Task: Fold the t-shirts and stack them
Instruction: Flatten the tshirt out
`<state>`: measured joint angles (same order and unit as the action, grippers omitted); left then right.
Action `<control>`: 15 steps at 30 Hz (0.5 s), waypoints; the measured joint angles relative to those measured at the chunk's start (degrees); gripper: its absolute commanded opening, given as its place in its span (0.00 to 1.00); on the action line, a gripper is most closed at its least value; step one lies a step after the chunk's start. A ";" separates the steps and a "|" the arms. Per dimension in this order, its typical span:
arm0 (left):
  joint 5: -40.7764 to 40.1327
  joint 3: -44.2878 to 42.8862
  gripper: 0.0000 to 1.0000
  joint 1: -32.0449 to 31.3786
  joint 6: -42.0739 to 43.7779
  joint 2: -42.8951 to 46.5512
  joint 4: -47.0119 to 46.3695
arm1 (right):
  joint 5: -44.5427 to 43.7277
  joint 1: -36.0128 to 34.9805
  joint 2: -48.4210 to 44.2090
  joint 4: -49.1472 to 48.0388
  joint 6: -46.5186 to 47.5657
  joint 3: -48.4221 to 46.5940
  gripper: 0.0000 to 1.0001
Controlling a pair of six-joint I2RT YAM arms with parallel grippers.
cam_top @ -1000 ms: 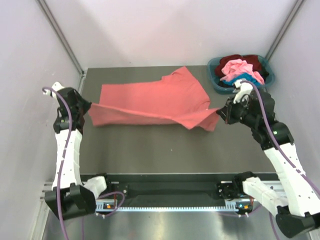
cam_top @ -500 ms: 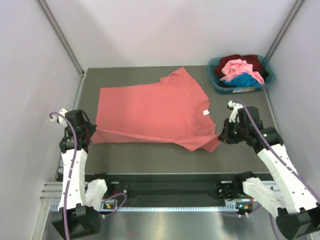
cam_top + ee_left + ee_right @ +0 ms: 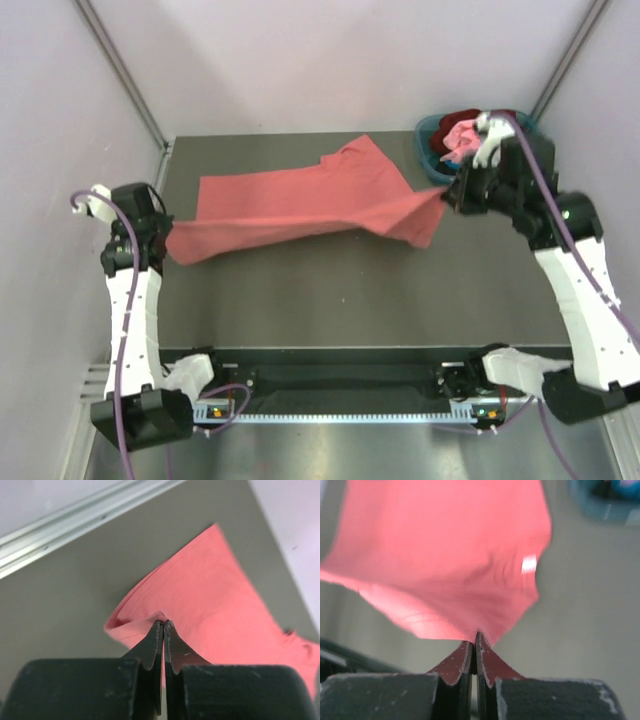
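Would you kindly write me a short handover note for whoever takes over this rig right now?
Left pincer: shut on the near-left corner of the large salmon-red cloth t-shirt, lifted off the dark grey table.
Right pincer: shut on its near-right corner, raised beside the teal plastic basket.
Shirt: the far part lies on the table and the near edge hangs between the pincers.
Basket: holds a pink t-shirt and a dark maroon t-shirt, partly hidden by the right arm.
Done: nothing folded or stacked.
Left: fold this shirt, then the basket's, and stack.

salmon-red t-shirt [image 3: 300, 205] stretched above table, edges lifted
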<state>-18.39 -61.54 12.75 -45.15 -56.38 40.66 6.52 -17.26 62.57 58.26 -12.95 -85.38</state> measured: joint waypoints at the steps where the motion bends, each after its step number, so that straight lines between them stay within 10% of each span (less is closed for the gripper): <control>1: -0.28 -2.19 0.00 -0.04 -0.22 -1.36 -0.15 | -0.46 -0.07 3.21 0.04 0.31 -5.62 0.00; 5: -1.90 -7.28 0.00 -0.13 -0.55 -3.32 -0.44 | -1.92 -0.90 8.20 -1.14 0.46 -14.05 0.00; 15: -8.55 -1.36 0.00 -1.66 -1.68 5.29 3.82 | -8.00 -2.78 -2.60 3.28 -1.86 8.04 0.00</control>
<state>-26.94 -62.89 11.09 -46.83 -51.09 44.49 -1.48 -20.03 59.96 61.54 -14.81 -77.34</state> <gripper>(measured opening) 0.015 0.012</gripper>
